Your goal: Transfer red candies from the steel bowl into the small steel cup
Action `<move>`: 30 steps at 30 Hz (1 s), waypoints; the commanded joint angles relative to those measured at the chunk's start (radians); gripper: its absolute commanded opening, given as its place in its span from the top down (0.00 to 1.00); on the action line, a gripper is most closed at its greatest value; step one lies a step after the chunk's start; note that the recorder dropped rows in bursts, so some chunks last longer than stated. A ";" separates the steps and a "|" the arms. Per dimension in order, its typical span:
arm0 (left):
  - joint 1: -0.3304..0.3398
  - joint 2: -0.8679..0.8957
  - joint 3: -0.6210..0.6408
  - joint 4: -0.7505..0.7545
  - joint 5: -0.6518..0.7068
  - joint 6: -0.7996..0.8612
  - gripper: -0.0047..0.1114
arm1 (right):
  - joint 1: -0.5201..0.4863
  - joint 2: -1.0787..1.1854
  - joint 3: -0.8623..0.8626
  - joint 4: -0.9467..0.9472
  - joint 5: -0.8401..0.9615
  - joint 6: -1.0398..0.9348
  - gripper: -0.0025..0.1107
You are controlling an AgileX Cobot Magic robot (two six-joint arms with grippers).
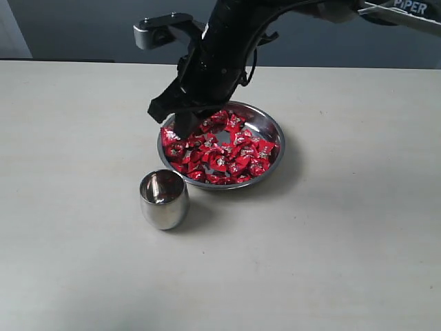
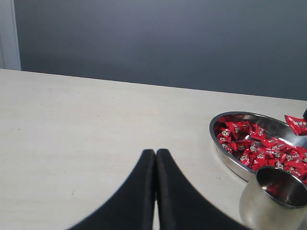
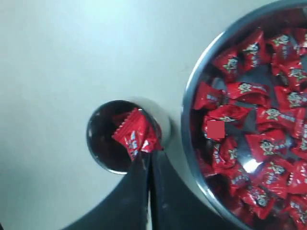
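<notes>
- R gripper (image 3: pixel 147 154) pinched closed on one red candy (image 3: pixel 134 133), above small steel cup.
- Other red candies (image 1: pixel 224 150) in bowl; small steel cup (image 1: pixel 164 200) just beside it.
- Light, crinkly, prob. slippery foil: pinch body, not ends.
- L gripper (image 2: pixel 155 160) closed, empty.

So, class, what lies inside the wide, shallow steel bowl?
Many shiny red foil-wrapped candies, with bare steel showing along the steel bowl's far side. The black right gripper covers its left part in the exterior view, hiding whatever lies beneath.

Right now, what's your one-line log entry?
right gripper: shut on candy | where: over cup, near bowl | left gripper: shut, empty
</notes>
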 commanded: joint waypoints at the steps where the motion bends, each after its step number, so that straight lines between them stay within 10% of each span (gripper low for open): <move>1: -0.006 -0.005 0.002 0.000 -0.005 -0.003 0.96 | 0.051 -0.012 -0.005 0.001 0.020 -0.040 0.98; 13: -0.006 -0.005 0.002 0.000 -0.005 -0.003 0.96 | 0.100 -0.012 -0.005 -0.070 0.056 -0.040 0.97; 19: -0.006 -0.005 0.002 0.000 -0.005 -0.003 0.96 | 0.100 -0.012 -0.005 -0.073 0.033 -0.040 0.63; 30: -0.006 -0.005 0.002 0.000 -0.005 -0.003 0.96 | 0.038 -0.010 -0.005 -0.394 -0.097 0.197 0.63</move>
